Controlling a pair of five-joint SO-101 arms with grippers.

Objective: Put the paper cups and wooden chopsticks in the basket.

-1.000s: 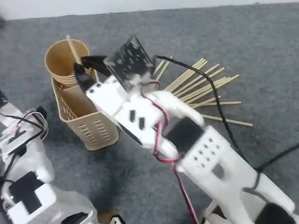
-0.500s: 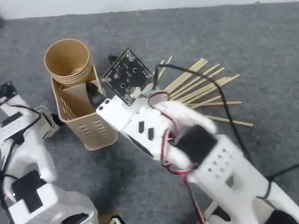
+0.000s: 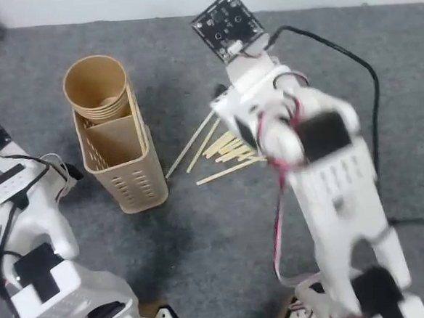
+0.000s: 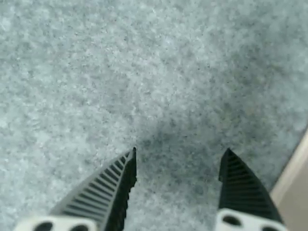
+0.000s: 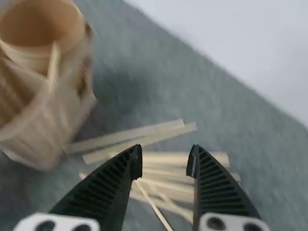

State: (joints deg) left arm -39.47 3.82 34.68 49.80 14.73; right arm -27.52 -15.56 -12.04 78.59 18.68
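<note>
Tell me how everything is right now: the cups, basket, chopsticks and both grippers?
Paper cups: stacked, standing upright in one end of the basket.
Basket: upright on the carpet.
Wooden chopsticks: most lying loose in a pile on the carpet, outside the basket, at least one in the basket.
Left gripper: open, empty, over bare carpet.
Right gripper: open, empty, above the chopsticks.

Soft, even light falls from overhead on the grey bench [image 3: 405,116], which is bright across the high view. The basket [image 3: 121,165] throws a faint, loose-edged shadow onto the bench beside it. A dimmer patch lies just ahead of the parted jaws of the left gripper [image 4: 180,152].
</note>
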